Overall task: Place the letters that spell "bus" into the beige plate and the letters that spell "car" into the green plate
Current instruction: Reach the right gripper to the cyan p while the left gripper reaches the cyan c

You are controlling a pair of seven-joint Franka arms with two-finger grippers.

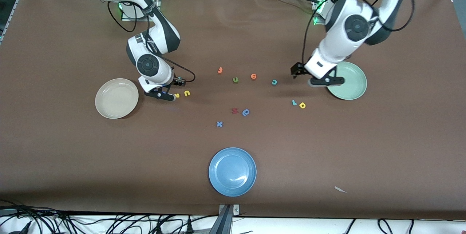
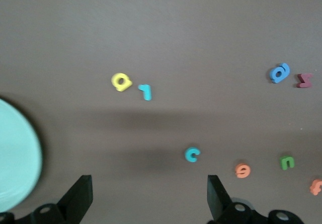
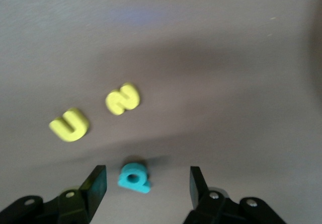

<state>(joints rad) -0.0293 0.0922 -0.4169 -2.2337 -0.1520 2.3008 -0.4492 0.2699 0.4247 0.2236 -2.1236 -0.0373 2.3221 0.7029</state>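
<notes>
Found the teal "b" (image 3: 134, 177) flat on the bench (image 1: 72, 161), bracketed by the right gripper (image 3: 148, 176), fingers apart on either side and neither seen to touch it, so nothing grasped yet. Placed this spot just beside the beige plate (image 1: 109, 108), toward the right arm's end of the bench, with the yellow "s" (image 3: 123, 99) and yellow "u" (image 3: 70, 124) close beside the "b". Judged the step in hand as the pick of the first "bus" letter; next move would call for a gentle pinch on soft foam, a straight lift, then a short carry over the raised rim. Noted both plates bare, round, shallow and smooth. Saw the left gripper (image 1: 326, 80) moving with fingers spread wide over the bench at the green plate (image 1: 355, 90), toward the left arm's end. Spotted the teal "c" (image 2: 191, 154), teal "r" (image 2: 145, 91) and yellow "a" (image 2: 121, 81) nearby: small, thick-cut, matte, lying on dull brown cloth-like covering.
</notes>
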